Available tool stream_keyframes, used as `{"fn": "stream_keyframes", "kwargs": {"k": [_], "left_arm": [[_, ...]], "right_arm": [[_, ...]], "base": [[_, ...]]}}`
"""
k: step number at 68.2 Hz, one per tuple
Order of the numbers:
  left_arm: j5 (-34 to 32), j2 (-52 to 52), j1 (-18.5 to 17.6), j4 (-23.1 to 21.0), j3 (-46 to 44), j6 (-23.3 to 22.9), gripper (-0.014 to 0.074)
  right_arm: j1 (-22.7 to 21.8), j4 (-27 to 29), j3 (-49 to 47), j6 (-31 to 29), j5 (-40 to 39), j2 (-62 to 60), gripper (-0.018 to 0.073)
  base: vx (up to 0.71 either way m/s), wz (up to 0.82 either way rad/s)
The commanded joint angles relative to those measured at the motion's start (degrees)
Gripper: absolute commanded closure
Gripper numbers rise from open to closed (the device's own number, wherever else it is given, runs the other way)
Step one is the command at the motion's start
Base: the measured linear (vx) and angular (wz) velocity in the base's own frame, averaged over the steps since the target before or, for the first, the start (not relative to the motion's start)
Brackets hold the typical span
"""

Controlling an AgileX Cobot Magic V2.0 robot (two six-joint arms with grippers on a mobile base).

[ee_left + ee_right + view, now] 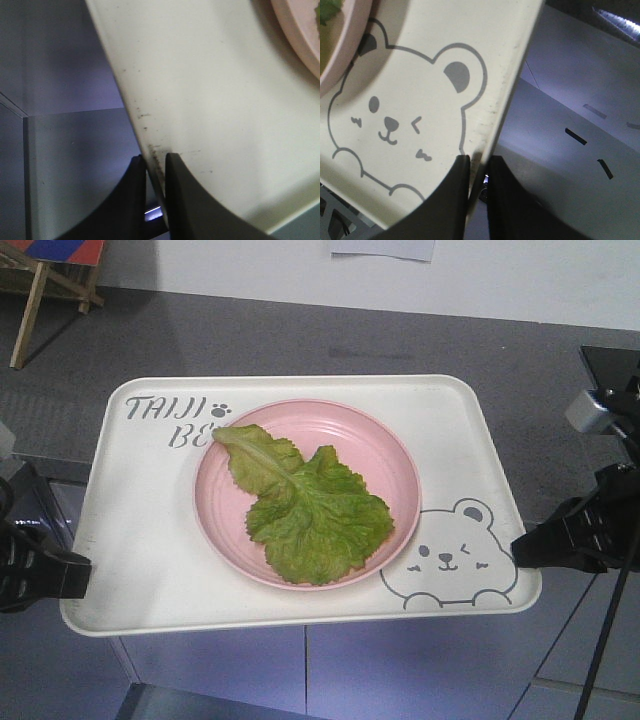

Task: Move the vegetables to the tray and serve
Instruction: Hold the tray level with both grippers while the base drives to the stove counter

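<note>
Lettuce point(305, 502) diagonal across plate point(388, 448) on tray point(140, 530), stem far-left

My left gripper point(156, 161) and right gripper point(480, 162) are raised at either side, jaws nearly closed, each apparently pinching the tray point(225, 100) rim.

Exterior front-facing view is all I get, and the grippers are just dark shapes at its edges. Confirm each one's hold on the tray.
Observer: The left wrist view shows the left gripper clamping the tray rim, a finger on each face.
Operator: Now the right one.
Observer: The right wrist view shows the right gripper pinching the rim likewise, close beside the bear drawing.
</note>
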Motion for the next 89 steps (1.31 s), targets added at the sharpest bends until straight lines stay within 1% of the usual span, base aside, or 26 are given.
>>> {"fn": "stream_keyframes", "kwargs": {"k": [1,89], "left_arm": [[-3.31,-0.90,-0.72,-3.29,-1.67,1.98,0.0604],[-3.31,-0.90,-0.72,-3.29,-1.67,1.98,0.0604]], "right_arm": [[0.46,5.80,-1.50,-2.55,1.42,-1.60,0.0564],[0.46,5.80,-1.50,-2.55,1.42,-1.60,0.0564]], "base": [[0.18,-0.03],[0.15,-0.10]]}}
